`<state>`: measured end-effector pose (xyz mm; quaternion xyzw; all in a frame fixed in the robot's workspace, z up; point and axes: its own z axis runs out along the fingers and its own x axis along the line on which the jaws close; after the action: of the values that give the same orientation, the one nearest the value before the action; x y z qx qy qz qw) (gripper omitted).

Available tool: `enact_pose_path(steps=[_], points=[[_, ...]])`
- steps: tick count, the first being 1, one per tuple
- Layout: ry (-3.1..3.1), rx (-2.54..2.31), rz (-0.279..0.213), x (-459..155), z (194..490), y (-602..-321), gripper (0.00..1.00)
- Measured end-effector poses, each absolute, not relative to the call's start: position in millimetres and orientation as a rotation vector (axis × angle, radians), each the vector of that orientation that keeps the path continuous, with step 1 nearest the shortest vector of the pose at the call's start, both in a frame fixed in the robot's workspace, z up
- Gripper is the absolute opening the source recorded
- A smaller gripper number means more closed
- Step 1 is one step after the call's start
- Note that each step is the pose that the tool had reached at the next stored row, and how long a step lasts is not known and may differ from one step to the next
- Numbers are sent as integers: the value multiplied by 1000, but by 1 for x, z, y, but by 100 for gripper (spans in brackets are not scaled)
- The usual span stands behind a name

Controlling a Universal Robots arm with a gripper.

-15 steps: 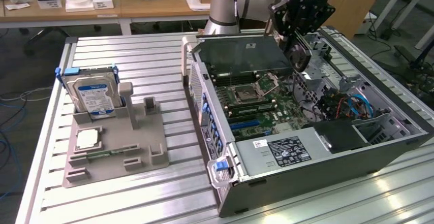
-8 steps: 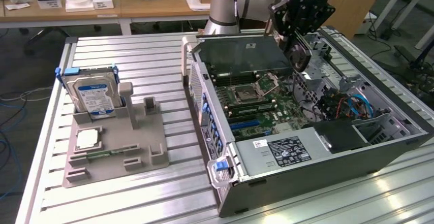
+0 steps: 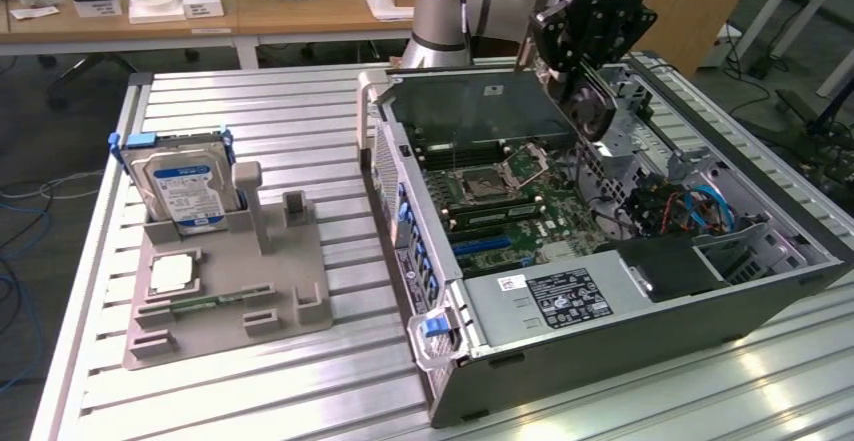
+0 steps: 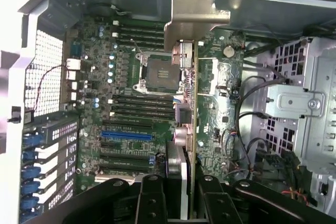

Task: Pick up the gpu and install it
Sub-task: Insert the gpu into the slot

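Colours, quick rundown: the gpu (image 4: pixel 195 108) looks dark with a greenish edge and a dull grey metal bracket, and the claw (image 4: pixel 181 195) is all black. The motherboard (image 4: pixel 105 77) is green with black slots plus one bright blue slot (image 4: pixel 126 136). The hard drive (image 3: pixel 187 186) is silver with a blue-and-white label, the tray (image 3: pixel 227 301) plain grey, the table (image 3: pixel 267 111) ribbed silver.
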<state>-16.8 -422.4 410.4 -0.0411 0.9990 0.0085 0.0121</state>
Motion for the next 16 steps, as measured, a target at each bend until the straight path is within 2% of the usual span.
enact_pose_path(steps=[16], points=[[3091, -415, 30, -17, 410, -423, 28]])
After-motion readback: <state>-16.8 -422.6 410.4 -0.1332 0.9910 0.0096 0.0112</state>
